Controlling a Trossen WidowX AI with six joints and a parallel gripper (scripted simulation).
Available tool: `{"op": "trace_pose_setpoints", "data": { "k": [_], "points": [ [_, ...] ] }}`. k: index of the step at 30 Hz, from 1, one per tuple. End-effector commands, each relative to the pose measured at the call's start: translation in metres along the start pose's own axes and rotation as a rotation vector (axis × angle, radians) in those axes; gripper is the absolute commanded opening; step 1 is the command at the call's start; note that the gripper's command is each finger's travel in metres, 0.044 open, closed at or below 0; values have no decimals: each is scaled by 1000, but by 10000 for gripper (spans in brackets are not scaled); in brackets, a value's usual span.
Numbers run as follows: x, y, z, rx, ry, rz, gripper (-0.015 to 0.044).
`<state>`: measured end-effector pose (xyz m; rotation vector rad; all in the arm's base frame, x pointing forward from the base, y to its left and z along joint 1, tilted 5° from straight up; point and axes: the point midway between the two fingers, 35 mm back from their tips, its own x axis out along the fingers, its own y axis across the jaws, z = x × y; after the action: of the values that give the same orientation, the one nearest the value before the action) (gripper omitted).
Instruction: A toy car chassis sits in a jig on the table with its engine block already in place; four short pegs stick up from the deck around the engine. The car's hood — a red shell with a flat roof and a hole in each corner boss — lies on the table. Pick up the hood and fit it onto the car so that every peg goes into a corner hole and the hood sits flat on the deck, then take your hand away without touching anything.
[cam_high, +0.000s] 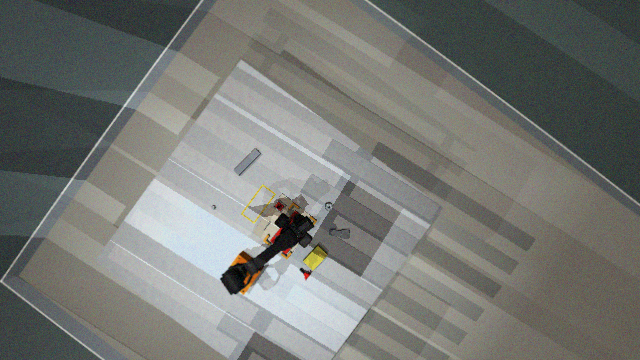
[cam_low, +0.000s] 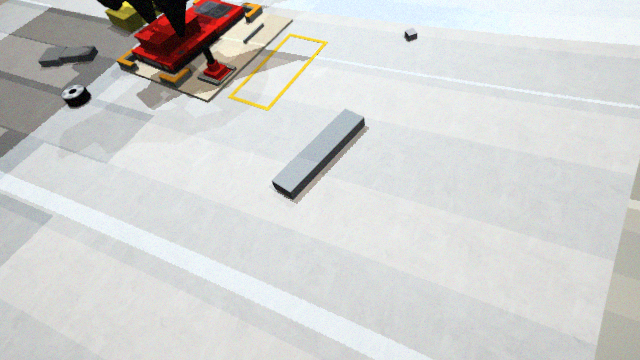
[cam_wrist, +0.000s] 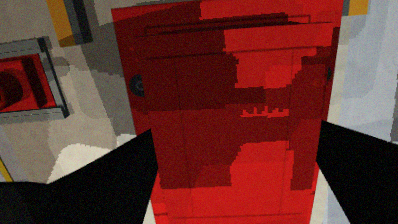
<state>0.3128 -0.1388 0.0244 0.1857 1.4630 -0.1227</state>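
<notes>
The red hood sits over the car chassis in the jig, its flat roof filling the wrist view. A row of small raised marks shows on the roof, too blurred to read as writing; no other lettering or brand is legible anywhere. A dark round hole shows at the hood's left edge in the wrist view. Whether the hood lies fully flat on the deck cannot be told.

The gripper straddles the hood, its black fingers open over both long sides, so the pincer is not grasping the hood.

Just beside the car on the jig board stands a red clamp in a grey frame. Orange corner brackets edge the board. A yellow outlined rectangle lies just beside the jig. Farther out rest a grey bar, a small grey cube, a black ring, a dark angled piece and a yellow block.
</notes>
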Motion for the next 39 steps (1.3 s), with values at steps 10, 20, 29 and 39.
{"op": "trace_pose_setpoints", "data": {
  "k": [10,20,29,39],
  "points": [
    [-37,0,2,0,0,-2,440],
    [-69,0,0,0,1,-4,440],
    [-69,0,0,0,1,-4,440],
    [-69,0,0,0,1,-4,440]
  ]
}}
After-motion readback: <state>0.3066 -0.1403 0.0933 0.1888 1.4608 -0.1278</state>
